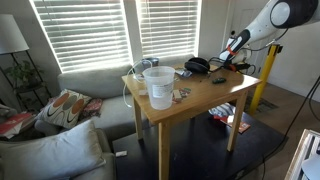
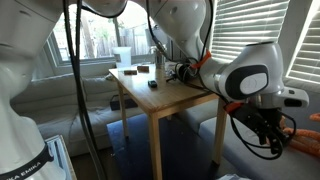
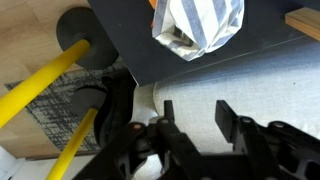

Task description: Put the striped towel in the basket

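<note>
The striped towel (image 3: 197,25), grey and white, lies bunched on a dark mat at the top of the wrist view. My gripper (image 3: 197,115) is open and empty, its two black fingers over a pale surface, short of the towel and apart from it. In an exterior view the gripper (image 1: 233,48) hangs by the far right side of the wooden table (image 1: 205,98). The basket, a white bucket-shaped container (image 1: 158,85), stands on the table's left part; it also shows small in an exterior view (image 2: 122,57). The gripper (image 2: 262,135) looks dark and low in that view.
Black headphones (image 1: 197,66) and small items lie on the table. A yellow stand (image 1: 262,80) is beside the table; its yellow legs (image 3: 45,80) and round black base (image 3: 78,35) show in the wrist view. A grey sofa with pillows (image 1: 60,110) is at the left.
</note>
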Motion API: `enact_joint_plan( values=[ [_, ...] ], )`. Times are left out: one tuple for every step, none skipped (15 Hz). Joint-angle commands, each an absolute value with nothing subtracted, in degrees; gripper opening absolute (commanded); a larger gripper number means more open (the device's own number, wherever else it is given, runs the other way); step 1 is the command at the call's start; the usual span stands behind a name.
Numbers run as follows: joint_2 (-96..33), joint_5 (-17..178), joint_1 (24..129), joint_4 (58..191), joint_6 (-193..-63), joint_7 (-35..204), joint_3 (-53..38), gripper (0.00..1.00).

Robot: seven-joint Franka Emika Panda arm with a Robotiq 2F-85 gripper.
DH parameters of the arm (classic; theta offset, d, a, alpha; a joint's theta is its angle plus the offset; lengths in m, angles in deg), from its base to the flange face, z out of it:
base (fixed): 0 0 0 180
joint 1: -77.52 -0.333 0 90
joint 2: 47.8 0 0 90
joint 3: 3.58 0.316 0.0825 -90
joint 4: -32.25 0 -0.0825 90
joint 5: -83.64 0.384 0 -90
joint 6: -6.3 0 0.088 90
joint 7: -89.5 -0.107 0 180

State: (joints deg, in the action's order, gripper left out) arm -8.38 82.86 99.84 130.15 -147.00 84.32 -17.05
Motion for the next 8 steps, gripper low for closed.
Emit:
enact_joint_plan(
  values=[
    [-13.1,83.6,100.7,131.3,-146.3,89.3,-16.8,0.78],
    [-15.5,83.8,100.8,132.4,-144.6,90.7,-16.3,0.84],
    [-17.3,84.2,101.3,133.2,-144.3,92.5,-15.7,0.93],
    [-19.7,84.7,101.6,134.1,-142.7,94.5,-14.9,0.98],
    [-21.8,84.6,101.5,135.0,-141.5,95.8,-14.7,1.0],
    [-23.8,85.2,101.9,135.7,-140.3,97.7,-14.1,1.0],
    [-26.1,84.9,101.4,136.9,-139.2,98.4,-14.4,1.0],
    [-28.1,85.3,101.4,137.7,-138.5,100.3,-14.1,1.0]
  ],
)
